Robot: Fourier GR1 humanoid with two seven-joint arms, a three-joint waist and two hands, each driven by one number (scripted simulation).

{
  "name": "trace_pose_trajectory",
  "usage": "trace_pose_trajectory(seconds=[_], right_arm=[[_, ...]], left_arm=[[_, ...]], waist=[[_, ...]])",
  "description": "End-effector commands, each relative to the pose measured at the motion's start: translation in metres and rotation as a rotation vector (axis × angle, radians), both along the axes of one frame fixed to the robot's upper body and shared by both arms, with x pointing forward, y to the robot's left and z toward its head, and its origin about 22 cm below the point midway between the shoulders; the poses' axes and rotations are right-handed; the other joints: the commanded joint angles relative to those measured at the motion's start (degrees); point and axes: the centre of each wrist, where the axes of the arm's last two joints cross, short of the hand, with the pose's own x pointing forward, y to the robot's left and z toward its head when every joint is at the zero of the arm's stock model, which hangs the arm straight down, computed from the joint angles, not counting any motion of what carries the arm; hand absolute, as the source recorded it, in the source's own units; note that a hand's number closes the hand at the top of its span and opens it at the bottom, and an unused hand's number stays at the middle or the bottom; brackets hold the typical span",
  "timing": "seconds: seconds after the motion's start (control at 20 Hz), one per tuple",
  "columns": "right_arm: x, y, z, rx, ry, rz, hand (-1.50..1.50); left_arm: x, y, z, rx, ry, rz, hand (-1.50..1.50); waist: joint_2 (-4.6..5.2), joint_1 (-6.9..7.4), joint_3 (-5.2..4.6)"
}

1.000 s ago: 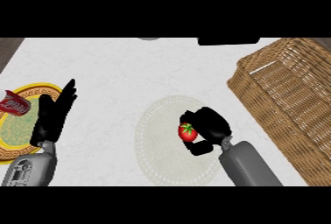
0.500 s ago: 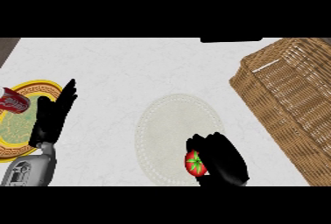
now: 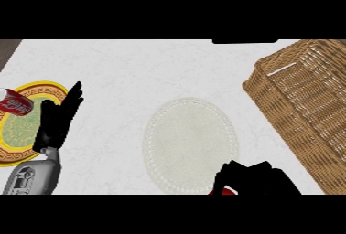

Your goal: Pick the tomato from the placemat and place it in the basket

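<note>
White marbled worktop (image 3: 135, 68) fills the view. At the far left sits a yellow-rimmed plate (image 3: 20, 155) with a red can (image 3: 15, 103) lying at its upper edge. Just right of the plate, the left robot hand (image 3: 59, 119) rests with fingers straight and pointing up, holding nothing. Right of that robot hand lies the pale round placemat (image 3: 191, 141), bare on top. At the placemat's lower right edge, the right robot hand (image 3: 256, 180) is curled around the tomato (image 3: 222, 192), of which only a red sliver shows below the fingers. Up and to the right of this robot hand stands the wicker basket (image 3: 304, 109).
</note>
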Motion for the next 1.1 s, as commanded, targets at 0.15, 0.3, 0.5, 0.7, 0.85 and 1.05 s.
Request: trace_pose_trajectory(seconds=[0.15,0.3,0.5,0.7,0.85,1.05], right_arm=[[-0.037,-0.019,0.062,0.131,-0.109,-0.082,1.50],[-0.029,-0.016,0.072,0.149,-0.120,-0.105,1.50],[-0.017,-0.014,0.088,0.139,-0.140,-0.167,1.50],[0.011,-0.012,0.116,0.110,-0.197,-0.270,1.50],[0.024,-0.019,0.133,-0.086,-0.206,-0.353,1.50],[0.064,-0.049,0.159,-0.236,-0.214,-0.470,1.50]], left_arm=[[0.009,-0.002,0.012,0.017,-0.010,-0.011,0.00],[0.003,-0.010,0.001,-0.002,0.004,-0.033,0.00],[0.003,-0.009,0.001,0.009,0.008,-0.015,0.00],[0.003,-0.009,0.004,0.001,0.001,-0.022,0.00],[0.004,-0.004,0.003,0.008,0.007,0.006,0.00],[-0.006,-0.013,-0.008,-0.007,0.011,-0.010,0.00]], waist=[[-0.03,0.65,-0.09],[0.01,1.25,-0.10],[-0.03,1.35,-0.08],[0.01,1.77,-0.06],[-0.16,0.54,-0.07],[0.05,0.83,0.00]])
